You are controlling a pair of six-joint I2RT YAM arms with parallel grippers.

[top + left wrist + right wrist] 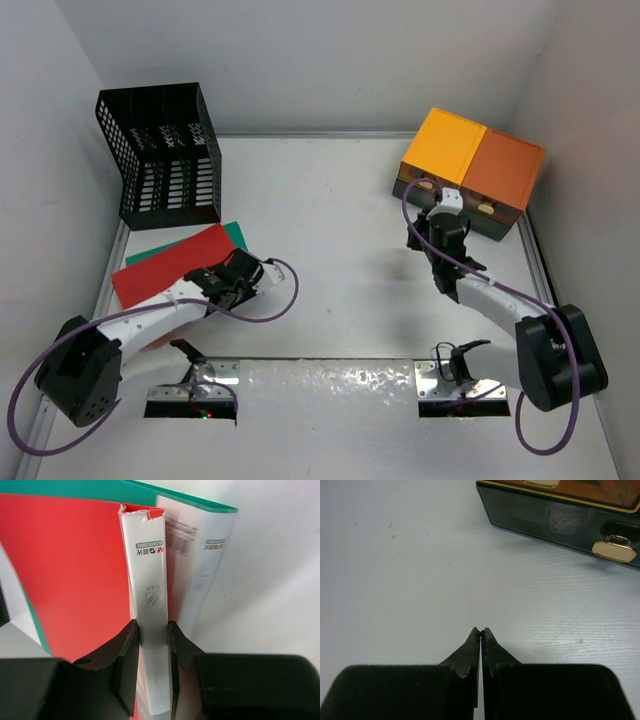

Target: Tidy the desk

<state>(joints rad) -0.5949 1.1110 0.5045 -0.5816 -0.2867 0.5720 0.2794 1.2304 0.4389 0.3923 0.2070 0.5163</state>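
The surface [340,250] is a big, flat, white rectangle. It lies under everything and fills the space between the walls. Thin metal rails [535,260] run along its sides, and a shiny metal strip [330,375] runs along the near edge between the two arm bases. Plain white walls [330,60] close it in at the back and on both sides.

There is one black mesh rack [160,155], standing in the far left corner. There are two orange drawer boxes, a lighter one [445,145] and a darker one [505,170], touching side by side in the far right corner. Each has a dark front with one gold handle [614,549]. There are two folders on the left, near the rack: a red folder [165,265] on top and a green folder [237,233] peeking out from under it.

There are two arms, each with a purple cable.

The left hand [152,630] is clenched on the red folder. Its two fingers [127,655] press on both sides of the folder's white spine [150,580].

The right hand [481,632] holds nothing. Its fingers are squeezed together, tip to tip. It hangs over bare surface just in front of the drawer boxes, not touching them.
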